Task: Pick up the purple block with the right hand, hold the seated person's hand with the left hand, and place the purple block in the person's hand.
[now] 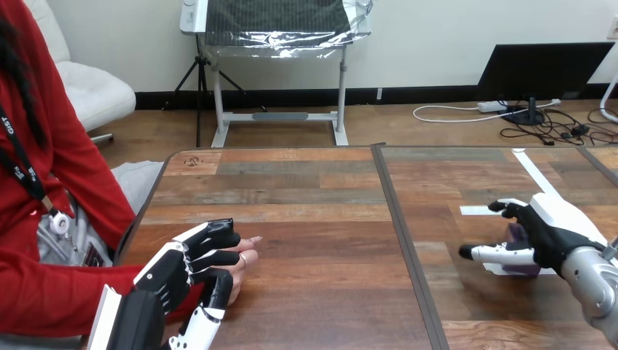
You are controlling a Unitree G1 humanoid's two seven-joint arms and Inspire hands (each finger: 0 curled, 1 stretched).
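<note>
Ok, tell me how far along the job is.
Done: left hand is held above the person's hand. Under way: right hand is at the purple block, grip unclear. Left: gripping the person's hand, and carrying the block across the table into it.

The table (306, 219) is planked in mixed browns, with white tape strips (536, 175). The left hand (178, 271) and right hand (548, 230) are black with white shells; the block (518, 235) is purple, the sleeve (44, 295) red.

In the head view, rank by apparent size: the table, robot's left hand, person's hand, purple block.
1. Table
2. Left hand, enlarged by nearness to the camera
3. Person's hand, partly covered
4. Purple block, mostly covered
</note>
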